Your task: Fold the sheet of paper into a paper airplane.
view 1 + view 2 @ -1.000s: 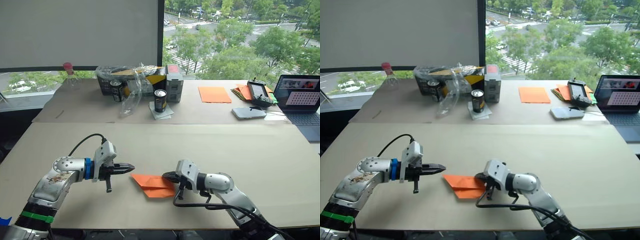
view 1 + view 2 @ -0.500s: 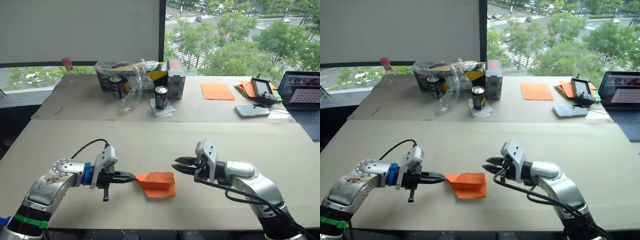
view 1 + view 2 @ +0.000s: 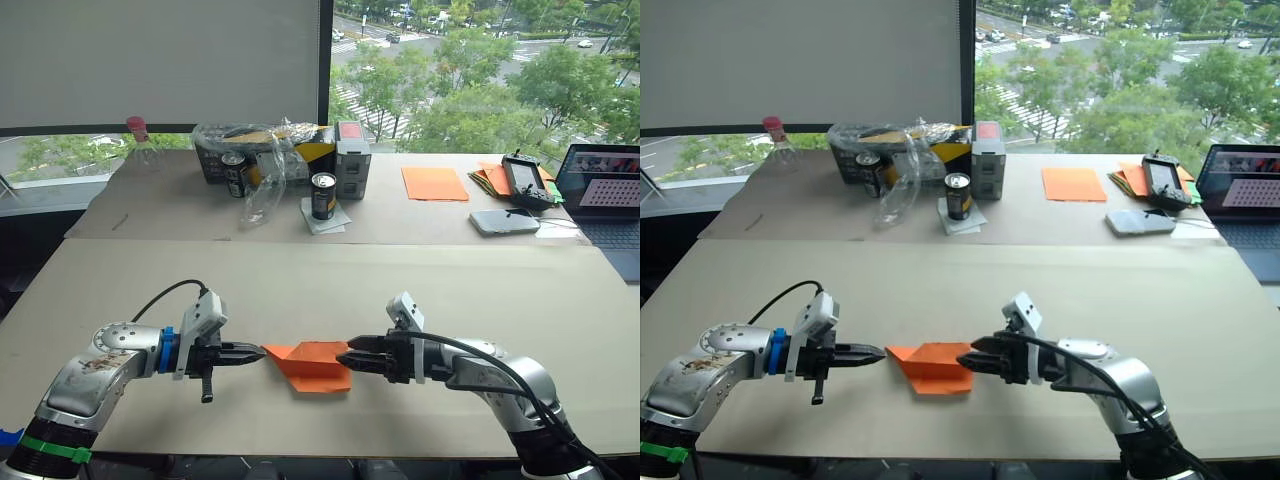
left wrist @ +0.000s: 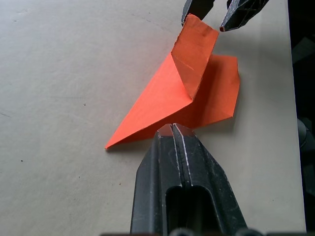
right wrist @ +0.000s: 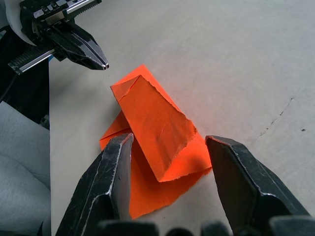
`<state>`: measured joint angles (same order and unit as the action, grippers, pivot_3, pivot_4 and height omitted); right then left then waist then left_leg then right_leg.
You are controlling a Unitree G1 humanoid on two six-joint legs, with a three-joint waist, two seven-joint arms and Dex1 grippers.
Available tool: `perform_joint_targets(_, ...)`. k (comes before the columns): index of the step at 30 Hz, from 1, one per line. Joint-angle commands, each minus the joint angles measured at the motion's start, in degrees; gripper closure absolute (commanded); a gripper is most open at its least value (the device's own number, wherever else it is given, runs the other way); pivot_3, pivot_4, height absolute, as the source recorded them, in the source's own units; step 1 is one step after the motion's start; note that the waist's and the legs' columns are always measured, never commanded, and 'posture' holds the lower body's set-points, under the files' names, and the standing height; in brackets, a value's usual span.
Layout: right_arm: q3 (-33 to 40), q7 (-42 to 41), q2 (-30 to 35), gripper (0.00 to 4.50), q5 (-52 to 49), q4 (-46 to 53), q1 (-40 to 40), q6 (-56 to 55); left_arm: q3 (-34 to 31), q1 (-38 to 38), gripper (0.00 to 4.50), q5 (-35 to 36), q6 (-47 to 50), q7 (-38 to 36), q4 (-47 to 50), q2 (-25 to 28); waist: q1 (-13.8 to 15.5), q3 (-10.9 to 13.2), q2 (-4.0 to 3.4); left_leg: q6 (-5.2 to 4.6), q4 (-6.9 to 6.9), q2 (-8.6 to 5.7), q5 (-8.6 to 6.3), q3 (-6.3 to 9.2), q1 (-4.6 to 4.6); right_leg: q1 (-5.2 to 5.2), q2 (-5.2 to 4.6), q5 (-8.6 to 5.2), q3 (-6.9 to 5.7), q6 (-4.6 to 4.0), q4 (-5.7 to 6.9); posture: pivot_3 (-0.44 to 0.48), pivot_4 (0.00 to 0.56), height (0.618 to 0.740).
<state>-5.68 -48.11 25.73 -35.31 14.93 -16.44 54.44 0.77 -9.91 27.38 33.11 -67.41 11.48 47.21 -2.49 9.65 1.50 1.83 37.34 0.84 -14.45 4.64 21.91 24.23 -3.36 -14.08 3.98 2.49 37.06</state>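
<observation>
1. Paper (image 3: pixel 312 364), folded into a pointed orange wedge with layered flaps, is lying flat on the table (image 3: pixel 330 285) near its front edge, one raised flap standing up off the lower layer.
2. Left gripper (image 3: pixel 256 352) is sitting at the paper's pointed end, its fingers pressed together with the tips just short of the paper's edge; no paper is pinched between them.
3. Right gripper (image 5: pixel 170 147) is hovering at the paper's opposite, blunt end, its fingers (image 5: pixel 112 172) spread wide to either side of the raised flap and not touching it.
4. Both grippers are pointing toward each other with the paper between them.
5. Beyond the paper, at the back of the table, a can (image 3: pixel 321 196) is standing upright beside a grey box (image 3: pixel 351 158) and a crumpled clear bag (image 3: pixel 262 160).
6. Farther right of the can, a smooth orange sheet (image 3: pixel 434 183) is lying flat, next to a pile of papers (image 3: pixel 489 178), a controller (image 3: pixel 523 180) and a laptop (image 3: pixel 604 190).
</observation>
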Motion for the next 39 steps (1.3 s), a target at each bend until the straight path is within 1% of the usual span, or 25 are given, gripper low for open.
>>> perform_joint_targets(1, 1.53, -0.4, -0.54, 2.68, -3.05, -0.13, -1.09, 1.04, -2.13, 0.2, 4.5, 1.04, -0.99, 0.85, 1.44, -0.19, 0.0, 0.0, 0.0, 0.0, 0.0, 0.01, 0.0, 0.0, -0.01, 0.0, 0.01, 0.0, 0.0, 0.0, 0.01, 0.0, 0.15, 0.73)
perform_joint_targets(5, 1.65, -1.64, -0.06, 4.06, -4.38, -0.89, -2.53, 0.85, -2.88, 0.45, 4.5, 1.21, -0.88, 1.08, 1.2, -0.03, -0.06, 0.0, 0.0, 0.0, 0.0, 0.01, 0.0, 0.0, 0.0, 0.0, 0.01, 0.0, 0.0, 0.0, 0.02, 0.0, 0.15, 0.73)
perform_joint_targets(6, 1.15, -2.51, 0.5, 4.35, -4.14, -1.12, -3.11, 0.44, -3.08, 0.52, 4.5, 1.11, -1.04, 1.12, 1.04, 0.01, -0.12, 0.0, 0.0, 0.0, 0.01, 0.0, 0.0, 0.0, 0.0, 0.0, 0.0, 0.0, 0.0, 0.0, 0.02, 0.0, 0.15, 0.73)
perform_joint_targets(7, 0.66, -3.25, 0.99, 4.47, -3.84, -1.39, -3.76, 0.11, -3.32, 0.58, 4.5, 1.12, -1.09, 1.18, 0.89, 0.01, -0.11, 0.0, 0.0, 0.0, 0.03, 0.0, 0.0, -0.01, 0.0, 0.0, 0.0, 0.0, 0.0, 0.0, 0.03, 0.0, 0.15, 0.73)
perform_joint_targets(10, -0.74, -5.87, 2.29, 4.47, -2.11, -2.36, -7.39, -2.36, -4.2, 0.73, 4.5, 1.29, -1.03, 1.48, 0.72, -0.05, -0.13, 0.0, 0.0, 0.0, 0.06, 0.01, 0.0, -0.01, -0.02, 0.0, 0.01, 0.0, 0.0, 0.0, 0.05, 0.0, 0.15, 0.73)
perform_joint_targets(17, 1.54, -8.0, 1.88, 4.47, -1.44, -7.34, -17.91, -7.88, -5.48, 1.65, 4.5, 1.59, -1.13, 2.23, 0.75, -0.03, -0.11, 0.0, -0.01, 0.0, 0.11, 0.01, 0.0, 0.0, 0.01, 0.0, 0.01, 0.02, -0.01, -0.02, 0.07, 0.0, 0.15, 0.73)
perform_joint_targets(18, 1.81, -8.17, 1.63, 4.47, 0.51, -9.04, -20.47, -12.21, -5.58, 1.79, 4.5, 1.62, -1.24, 2.26, 0.74, -0.05, -0.1, 0.0, -0.01, 0.0, 0.12, 0.0, 0.0, 0.0, 0.04, 0.02, 0.0, 0.02, -0.01, -0.02, 0.07, 0.0, 0.15, 0.73)
perform_joint_targets(20, -0.9, -9.82, 2.68, 4.47, 9.39, -11.84, -24.2, -27.5, -5.72, 1.83, 4.5, 1.51, -1.51, 2.68, 0.59, -0.34, -0.08, 0.04, -0.06, 0.0, 0.15, 0.0, 0.0, -0.01, 0.06, 0.03, -0.01, 0.03, -0.01, -0.01, 0.08, 0.0, 0.15, 0.73)
perform_joint_targets(21, -2.76, -11.16, 3.41, 4.47, 13.61, -12.9, -24.91, -34.67, -5.67, 1.83, 4.5, 1.48, -1.59, 2.77, 0.54, -0.41, -0.08, 0.04, -0.06, 0.0, 0.2, 0.0, 0.0, -0.01, 0.09, 0.05, -0.01, 0.05, -0.01, 0.01, 0.08, 0.0, 0.15, 0.73)
perform_joint_targets(22, -4.01, -12.21, 3.82, 4.47, 16.13, -13.76, -25.04, -39.13, -5.59, 1.78, 4.5, 1.48, -1.62, 2.83, 0.47, -0.43, -0.09, 0.04, -0.06, 0.0, 0.2, 0.0, 0.0, -0.01, 0.08, 0.04, 0.0, 0.05, -0.01, 0.01, 0.08, 0.0, 0.15, 0.73)
perform_joint_targets(23, -5.49, -12.68, 3.75, 4.47, 19.66, -14.69, -24.47, -46.95, -5.39, 1.85, 4.5, 1.37, -1.75, 2.89, 0.44, -0.48, -0.09, 0.04, -0.05, 0.0, 0.2, 0.0, 0.0, -0.02, 0.08, 0.05, 0.0, 0.05, -0.01, 0.02, 0.06, 0.0, 0.15, 0.73)
perform_joint_targets(26, -8.18, -12.37, 3.21, 4.47, 27.17, -17.4, -22.34, -65.23, -5.08, 2.12, 4.5, 1.17, -2.0, 2.98, 0.4, -0.48, -0.05, 0.03, -0.04, 0.0, 0.19, 0.01, -0.01, -0.02, 0.08, 0.04, -0.01, 0.05, -0.03, 0.02, 0.06, 0.0, 0.15, 0.73)
perform_joint_targets(28, -9.41, -11.14, 2.44, 4.47, 30.48, -18.4, -18.79, -76.33, -5.28, 2.15, 4.5, 1.2, -2.21, 2.48, -0.1, -0.06, -0.01, 0.03, -0.04, 0.0, 0.21, 0.0, -0.01, -0.03, 0.1, 0.04, -0.03, 0.05, -0.02, 0.02, 0.07, 0.0, 0.15, 0.73)
perform_joint_targets(31, -12.27, -7.93, 3.81, 4.47, 39.63, -23.12, -15.8, -94.56, -5.74, 1.39, 4.5, 1.12, -2.59, 1.79, -1.81, 0.56, -0.02, 0.03, -0.04, 0.01, 0.3, -0.02, -0.01, -0.04, 0.11, 0.04, -0.05, 0.07, 0.0, 0.01, 0.12, 0.0, 0.15, 0.73)
perform_joint_targets(34, -13.99, -3.79, 5.56, 4.47, 46.94, -28.77, -13.83, -108.16, -5.46, 0.73, 4.5, 0.76, -3.32, 1.08, -3.13, 1.15, -0.08, 0.04, -0.04, 0.01, 0.42, -0.01, 0.0, -0.07, 0.07, 0.0, -0.03, 0.18, 0.01, -0.03, 0.14, 0.0, 0.15, 0.73)
perform_joint_targets(39, -16.37, -0.75, 7.29, 4.47, 51.07, -33.96, -13.36, -116.18, -5.07, 0.11, 4.5, 1.08, -3.11, 0.15, -3.54, 1.76, -0.13, 0.04, -0.04, 0.01, 0.44, 0.01, 0.0, -0.07, -0.03, -0.08, 0.0, 0.19, 0.02, -0.04, 0.16, 0.0, 0.15, 0.73)
